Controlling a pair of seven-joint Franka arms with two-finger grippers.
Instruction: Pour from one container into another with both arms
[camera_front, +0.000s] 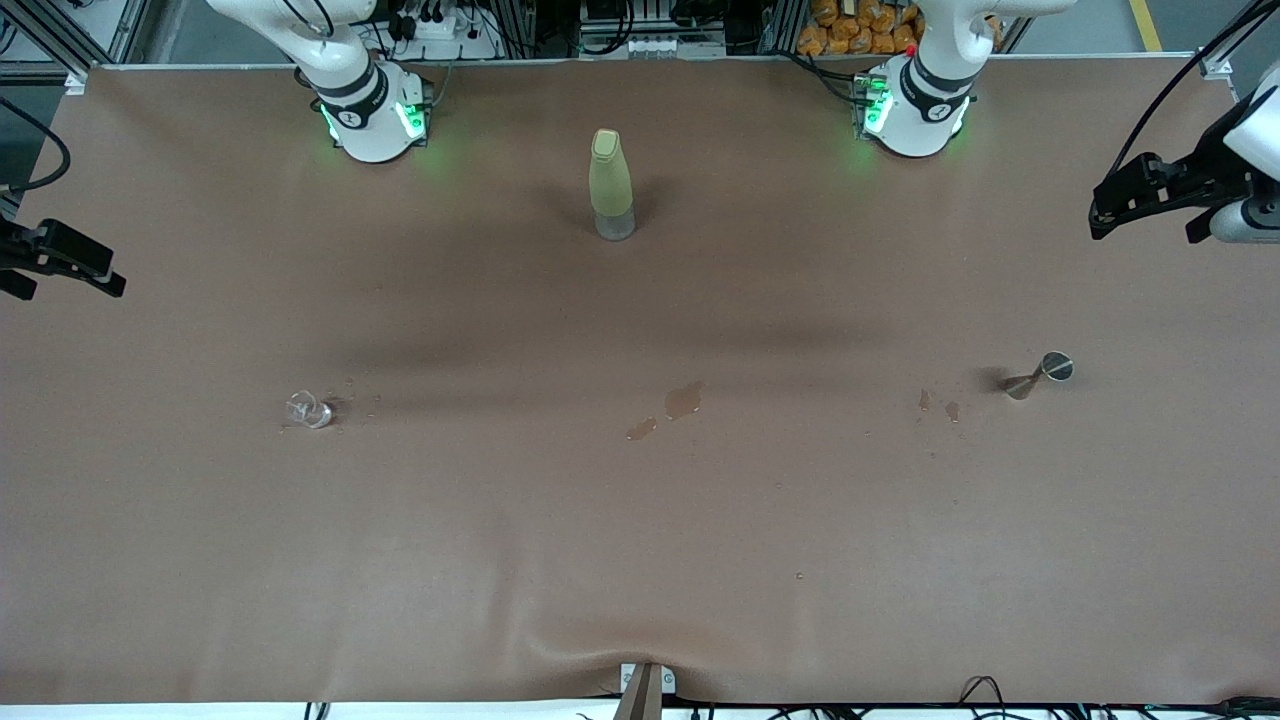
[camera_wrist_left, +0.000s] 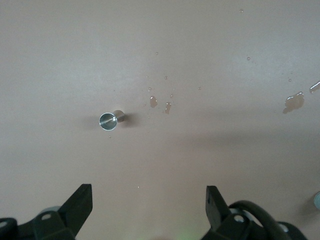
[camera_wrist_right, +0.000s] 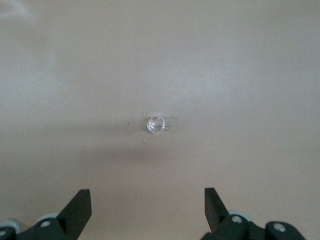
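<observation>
Glass cup (camera_front: 309, 410): clear, very small, on the counter (camera_front: 640, 560) toward the right arm's end; droplets ringed round it. From the right wrist view (camera_wrist_right: 156, 124) it reads as upright, mouth up, though the front view leaves that unsure.
Jigger (camera_front: 1040, 374): shiny steel, hourglass form, toward the left arm's end, well apart from the cup. Seems tipped or lying over in the front view; the left wrist view (camera_wrist_left: 111, 119) looks down one open mouth. Cannot settle its pose.
Spills: brown wet patches (camera_front: 684, 399) mid-counter between the two vessels, smaller spots (camera_front: 938, 405) just beside the jigger.
Bottle (camera_front: 611, 185): tall, yellow-green, upright, farther from the front camera than both vessels, between the arm bases. Not part of the job.
Right hand (camera_front: 62, 262): fingers spread wide, empty, up over the counter's edge at the right arm's end; the cup lies ahead of its fingers (camera_wrist_right: 77, 210).
Left hand (camera_front: 1150, 200): fingers spread wide, empty, up over the counter's edge at the left arm's end; the jigger lies ahead of its fingers (camera_wrist_left: 80, 202).
Stage: judged the start; neither vessel grasped.
Risks: both vessels are smaller than the hands, so a slightly off-centre close may flick them away. Clear glass gives poor edges to aim by. Wet paper may let the cup slide. If the jigger is lying over, it could roll under a finger.
</observation>
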